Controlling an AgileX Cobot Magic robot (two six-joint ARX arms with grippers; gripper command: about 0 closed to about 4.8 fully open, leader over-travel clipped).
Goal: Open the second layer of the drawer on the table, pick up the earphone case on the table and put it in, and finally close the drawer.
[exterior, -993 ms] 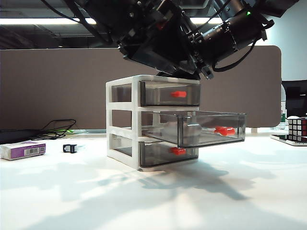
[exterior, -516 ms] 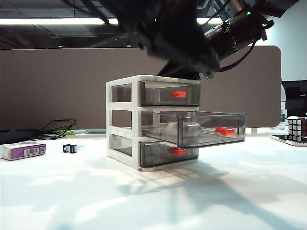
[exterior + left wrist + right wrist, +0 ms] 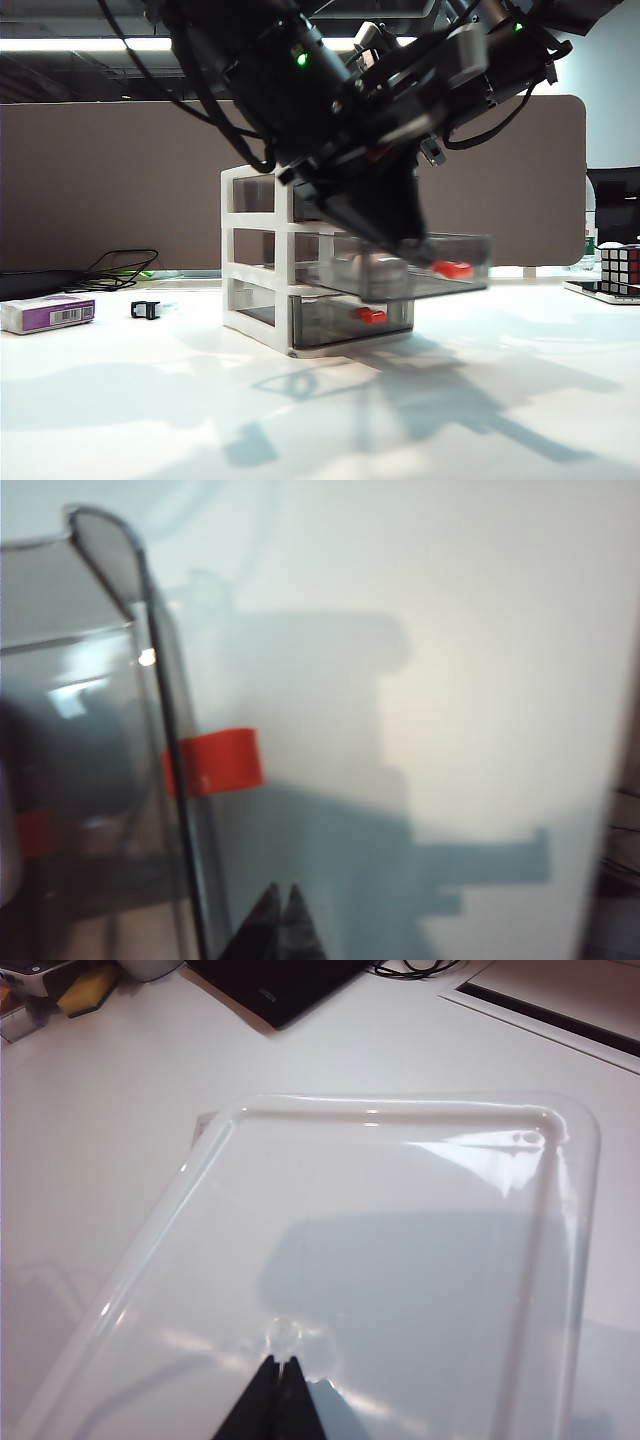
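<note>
Now we are working at the closing step, as we judge it: the second layer (image 3: 425, 268) is standing pulled out of the drawer (image 3: 262, 262) toward the right of the exterior view, and a pale rounded shape inside it, blurred behind the smoky wall, is most likely the earphone case (image 3: 383, 268), though we cannot tell for sure. Our left gripper (image 3: 281, 905) is hanging just outside the drawer's front wall, fingertips pressed together with nothing between them, and the orange-red handle (image 3: 215, 763) is sitting close by on that same wall. That is the relation the coming move is turning on: the front face is lying between our closed fingers and the frame, its long axis running across the push direction, so we are expecting a straight shove inward, square to the face so the tray is not skewing in its rails. Our right gripper (image 3: 278, 1378) is resting on the clear top of the unit, likewise pinched shut and empty, bracing rather than pushing. The left arm is plainly the nearer one to the handle above the table (image 3: 150, 400).
</note>
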